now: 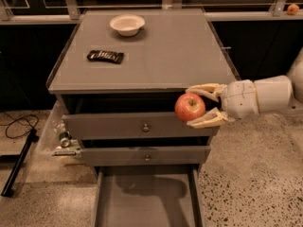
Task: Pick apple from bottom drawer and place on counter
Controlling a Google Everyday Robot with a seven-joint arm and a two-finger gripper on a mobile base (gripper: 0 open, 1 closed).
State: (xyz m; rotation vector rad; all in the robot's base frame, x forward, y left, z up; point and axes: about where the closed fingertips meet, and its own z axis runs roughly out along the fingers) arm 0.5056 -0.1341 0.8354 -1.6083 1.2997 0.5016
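The red apple (189, 107) with a yellowish patch is held in my gripper (193, 106), in front of the top drawer at the cabinet's right front corner. The gripper comes in from the right on a white arm and its pale fingers (204, 90) close above and below the apple. The apple hangs just below the level of the counter (156, 51), the broad grey cabinet top. The bottom drawer (147, 202) is pulled out at the foot of the cabinet and its grey floor shows nothing in it.
A white bowl (127, 23) stands at the counter's back. A dark snack bar (105, 56) lies on its left side. The two upper drawers (142, 126) with metal knobs stand slightly open. A plastic bag with items (61, 138) and a cable lie on the floor at left. A small orange fruit (292, 8) sits far right.
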